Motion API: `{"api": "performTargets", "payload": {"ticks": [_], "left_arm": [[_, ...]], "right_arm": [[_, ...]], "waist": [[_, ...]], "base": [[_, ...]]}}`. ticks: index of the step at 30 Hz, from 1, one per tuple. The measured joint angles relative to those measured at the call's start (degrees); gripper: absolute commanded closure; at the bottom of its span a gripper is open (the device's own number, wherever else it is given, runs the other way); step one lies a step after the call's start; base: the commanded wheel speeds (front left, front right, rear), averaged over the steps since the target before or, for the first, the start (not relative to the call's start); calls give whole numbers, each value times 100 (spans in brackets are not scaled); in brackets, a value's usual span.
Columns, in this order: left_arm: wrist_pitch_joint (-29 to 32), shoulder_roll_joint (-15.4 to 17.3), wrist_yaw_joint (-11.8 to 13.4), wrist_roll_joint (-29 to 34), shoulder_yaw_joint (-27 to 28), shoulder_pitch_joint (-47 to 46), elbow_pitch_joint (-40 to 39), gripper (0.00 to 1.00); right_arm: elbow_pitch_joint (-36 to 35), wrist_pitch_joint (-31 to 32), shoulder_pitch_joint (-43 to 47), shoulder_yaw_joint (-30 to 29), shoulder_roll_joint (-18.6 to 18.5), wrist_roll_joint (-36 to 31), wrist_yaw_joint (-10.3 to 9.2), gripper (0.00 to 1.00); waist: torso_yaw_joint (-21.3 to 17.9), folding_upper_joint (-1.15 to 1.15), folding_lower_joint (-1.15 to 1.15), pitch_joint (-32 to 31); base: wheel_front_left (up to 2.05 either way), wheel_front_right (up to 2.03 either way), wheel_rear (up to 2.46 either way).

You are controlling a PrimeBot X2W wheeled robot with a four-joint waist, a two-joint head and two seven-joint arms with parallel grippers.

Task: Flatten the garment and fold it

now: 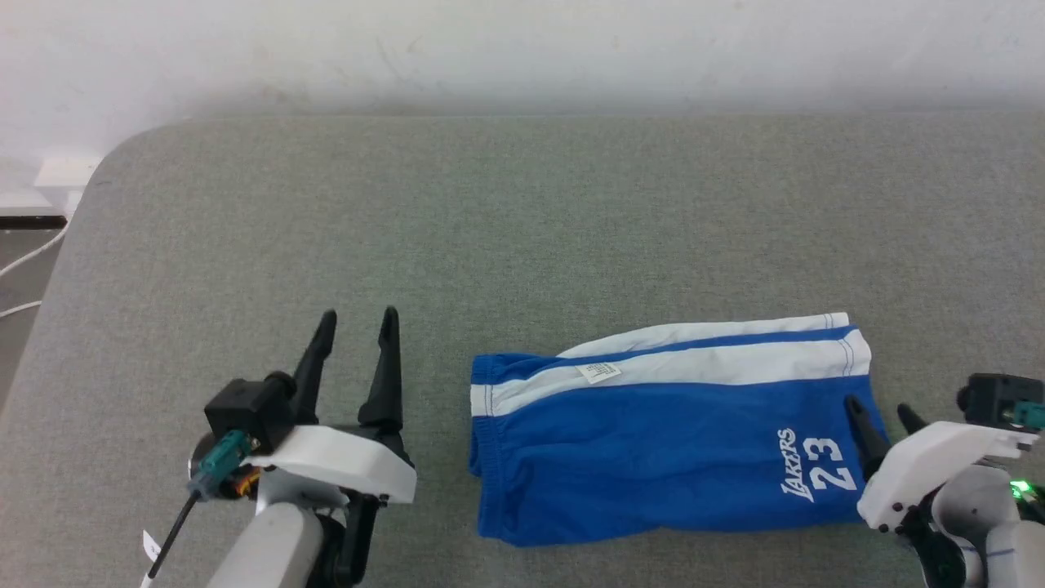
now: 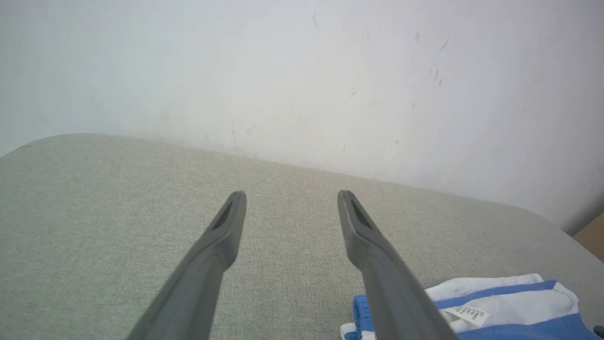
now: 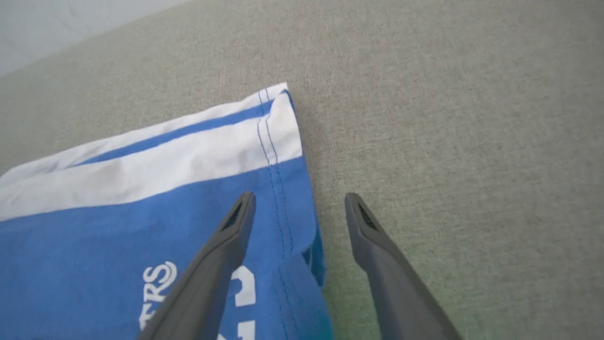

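Currently the garment (image 1: 653, 449) is lying halved near the front edge of the bench (image 1: 522, 212), right of centre. The left hand (image 1: 358, 314), near the waistband (image 1: 482, 425), and the right hand (image 1: 880, 406), straddling the leg hem (image 3: 283, 189), are gaping wide, holding nothing. Next fold is requiring square, matched corner pinches; bare bench is stretching behind and leftward

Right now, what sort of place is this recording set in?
Probably an indoor test corner set up for folding: a grey fabric-covered table against a plain scuffed white wall, loose cables on the floor beside it, and blue shorts laid out.
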Motion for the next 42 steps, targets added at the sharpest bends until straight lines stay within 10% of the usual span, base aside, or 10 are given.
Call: {"api": "performTargets", "payload": {"ticks": [9,10,13,33,42], "left_arm": [[-7,-642,-560,1105,980,66,40,0],[-7,-721,-630,1137,1084,94,71,0],[-7,-881,-808,1277,1325,194,122,0],[-7,-1217,-1254,1583,2011,422,435,0],[-7,-1233,-1302,1600,2008,425,542,0]], "right_arm": [[747,1036,-541,23,-45,-4,-1,5],[769,1105,-571,34,-56,73,-1,50],[777,1225,-596,83,-67,169,-1,100],[-242,965,164,-1073,-380,-797,0,100],[-2230,1494,645,334,-209,-709,0,100]], "waist": [[8,0,-1,7],[8,0,0,1],[-3,0,-1,-16],[-84,0,-1,-214],[-67,0,-1,-233]], "base": [[0,0,0],[0,0,0],[0,0,0],[0,0,0],[0,0,0]]}}
